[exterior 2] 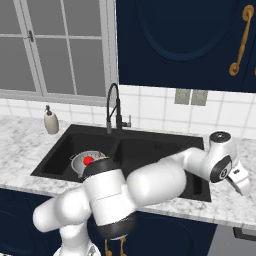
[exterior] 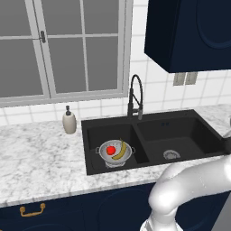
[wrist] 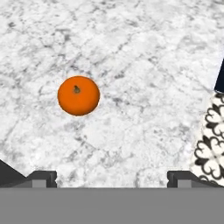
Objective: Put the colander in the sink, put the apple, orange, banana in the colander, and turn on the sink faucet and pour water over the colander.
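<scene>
- Far left on the marble desk [exterior: 40, 158]: beige soap dispenser [exterior: 69, 120], upright, just beside the sink's left rim.
- Next, matte black double-basin sink [exterior: 189, 118] set into the desk under the window [exterior: 63, 45].
- In its left basin: shiny colander [exterior: 103, 154] over the drain, holding the red apple [exterior: 111, 150] on the left and the yellow banana [exterior: 121, 150] leaning on the right; touching or not, cannot tell.
- At the back rim, behind the divider: black gooseneck sink faucet [exterior: 135, 95], spout hanging near that divider.
- Right basin: bare silver drain [exterior: 171, 154].
- Far right, beyond the sink: claw [wrist: 112, 177] over the desk, tips spread wide apart, pinching nothing.
- Below the claw in the hand view: orange [wrist: 78, 96] resting alone on the marble, left of centre, well apart from both tips.
- At that view's right edge: patterned floor tile [wrist: 212, 144] past the desk's edge.
</scene>
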